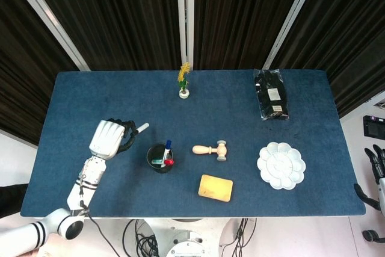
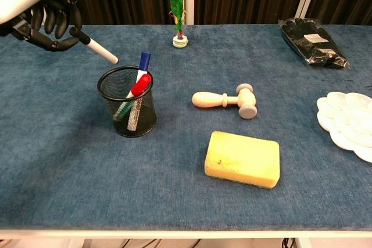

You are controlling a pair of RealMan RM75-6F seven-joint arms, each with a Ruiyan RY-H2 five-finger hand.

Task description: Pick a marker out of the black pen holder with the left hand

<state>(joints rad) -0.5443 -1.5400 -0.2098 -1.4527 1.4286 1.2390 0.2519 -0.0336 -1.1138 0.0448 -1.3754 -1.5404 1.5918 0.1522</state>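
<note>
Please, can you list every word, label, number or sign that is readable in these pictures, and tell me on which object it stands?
No text can be read here.
The black packet carries a white label, but its print is too small and blurred to read.
The marker in the left hand and the markers in the black pen holder show no legible print.
</note>
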